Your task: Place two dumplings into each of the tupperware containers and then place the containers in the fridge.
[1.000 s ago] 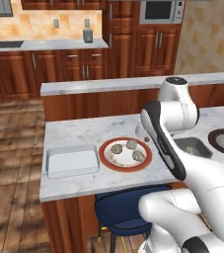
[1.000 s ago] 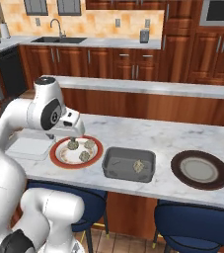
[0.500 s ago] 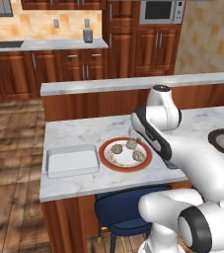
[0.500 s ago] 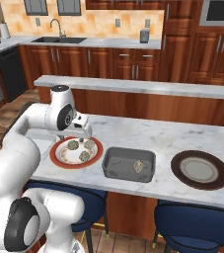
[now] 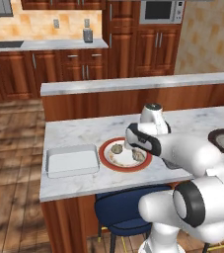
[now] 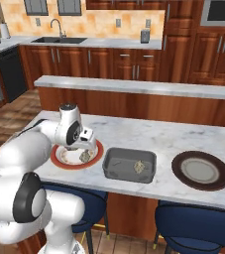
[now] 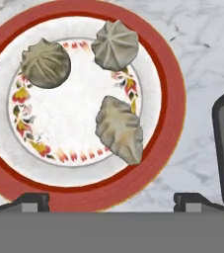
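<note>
Since a second ago the arm has swung down and the gripper (image 7: 111, 200) now hangs low over the red-rimmed plate (image 7: 168, 94), fingers spread wide and empty. Three dumplings sit on that plate: a roundish dark dumpling (image 7: 45, 63), a pleated dumpling (image 7: 115, 45) beside it, and an elongated dumpling (image 7: 119, 129) whose long axis runs diagonally in the hand view. A fourth dumpling (image 6: 139, 166) lies in the dark grey container (image 6: 115, 170). The white container (image 5: 71, 161) sits on the plate's other side, the brown-rimmed plate (image 6: 224, 174) farther off.

A marble worktop (image 6: 134, 136) is seen carrying a white container (image 5: 71, 160), a red-rimmed plate (image 7: 170, 94), a dark grey container (image 6: 130, 164) and a brown-rimmed plate (image 6: 201, 170).
</note>
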You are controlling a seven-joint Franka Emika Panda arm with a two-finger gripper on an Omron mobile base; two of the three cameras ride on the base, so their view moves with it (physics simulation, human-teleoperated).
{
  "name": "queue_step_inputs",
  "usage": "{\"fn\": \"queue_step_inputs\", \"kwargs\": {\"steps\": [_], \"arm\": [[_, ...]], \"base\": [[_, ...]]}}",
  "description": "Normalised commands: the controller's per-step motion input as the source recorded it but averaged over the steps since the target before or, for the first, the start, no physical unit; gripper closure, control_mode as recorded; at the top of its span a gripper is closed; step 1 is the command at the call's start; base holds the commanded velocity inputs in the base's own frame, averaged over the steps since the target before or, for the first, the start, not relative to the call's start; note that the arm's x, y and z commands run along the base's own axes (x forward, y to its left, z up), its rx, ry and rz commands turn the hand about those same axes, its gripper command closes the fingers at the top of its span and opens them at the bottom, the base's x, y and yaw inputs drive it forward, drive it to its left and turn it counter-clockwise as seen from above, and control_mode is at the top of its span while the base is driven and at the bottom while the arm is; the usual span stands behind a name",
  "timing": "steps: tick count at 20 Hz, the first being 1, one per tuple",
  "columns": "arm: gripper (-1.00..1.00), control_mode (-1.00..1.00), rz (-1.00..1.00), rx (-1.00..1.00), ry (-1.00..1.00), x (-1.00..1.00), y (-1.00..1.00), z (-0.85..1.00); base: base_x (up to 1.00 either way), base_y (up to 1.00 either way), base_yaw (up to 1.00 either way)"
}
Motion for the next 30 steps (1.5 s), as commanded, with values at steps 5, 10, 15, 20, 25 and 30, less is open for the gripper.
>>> {"fn": "queue_step_inputs", "kwargs": {"steps": [5,10,15,20,25,30], "arm": [[-1.0,-1.0,0.0,0.0,0.0,0.18,0.0,-0.4],[-1.0,-1.0,0.0,0.0,0.0,0.16,0.0,-0.31],[-1.0,-1.0,0.0,0.0,0.0,0.32,0.0,-0.28],[-1.0,-1.0,0.0,0.0,0.0,0.39,0.0,-0.09],[-1.0,-1.0,0.0,0.0,0.0,0.18,0.0,-0.26],[1.0,-1.0,0.0,0.0,0.03,0.0,0.0,-0.27]], "base": [[0.0,0.0,0.0],[0.0,0.0,0.0],[0.0,0.0,0.0],[0.0,0.0,0.0],[0.0,0.0,0.0],[0.0,0.0,0.0]]}}
